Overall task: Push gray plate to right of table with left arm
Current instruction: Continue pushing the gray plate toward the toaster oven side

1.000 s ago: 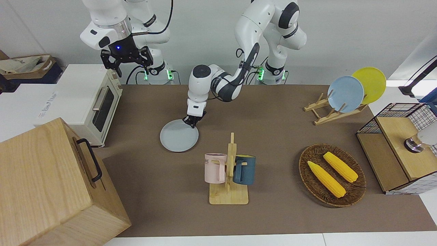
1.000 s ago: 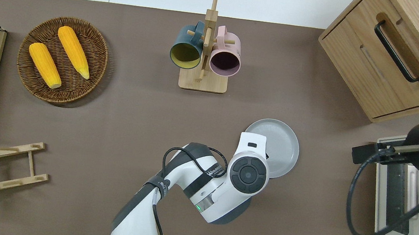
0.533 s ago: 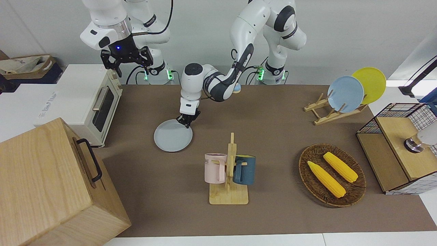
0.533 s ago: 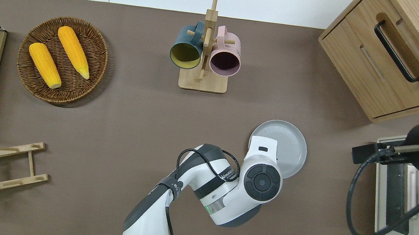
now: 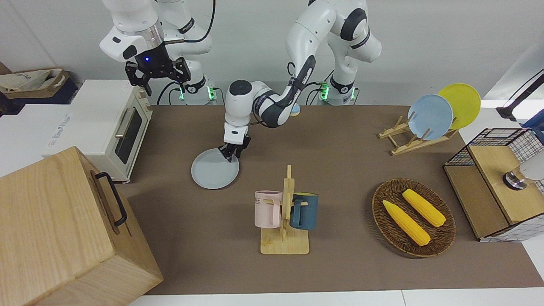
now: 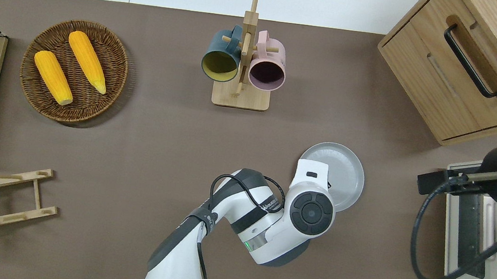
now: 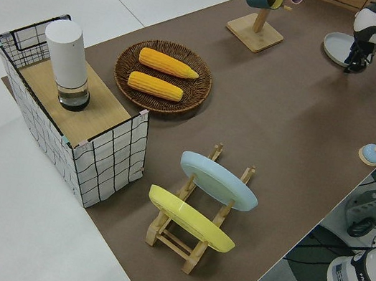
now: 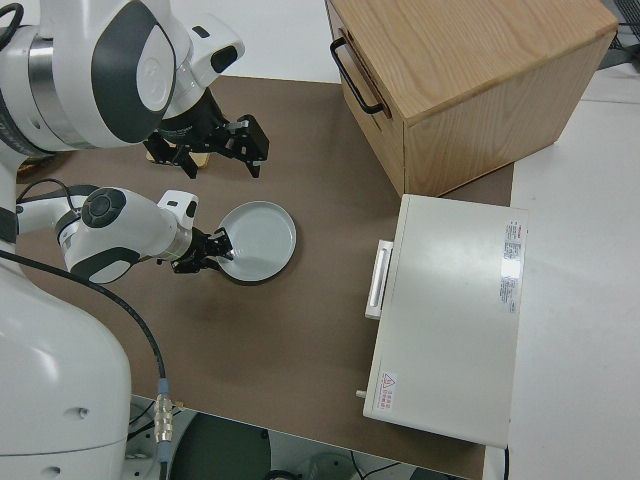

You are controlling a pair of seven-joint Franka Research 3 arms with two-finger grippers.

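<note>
The gray plate lies flat on the brown table, farther from the robots than the toaster oven and toward the right arm's end; it also shows in the overhead view and the right side view. My left gripper is partly open, still opening, and empty, its tips down at the plate's rim on the side toward the left arm's end. In the overhead view the left arm's wrist hides the fingers and part of the plate. My right arm is parked with its gripper open.
A white toaster oven and a wooden drawer cabinet stand at the right arm's end. A mug rack with two mugs stands mid-table. A basket of corn and a plate rack are toward the left arm's end.
The left gripper and the gray plate slid together toward the right arm's end. Most of that shift came in the first half second; since then they have barely moved.
</note>
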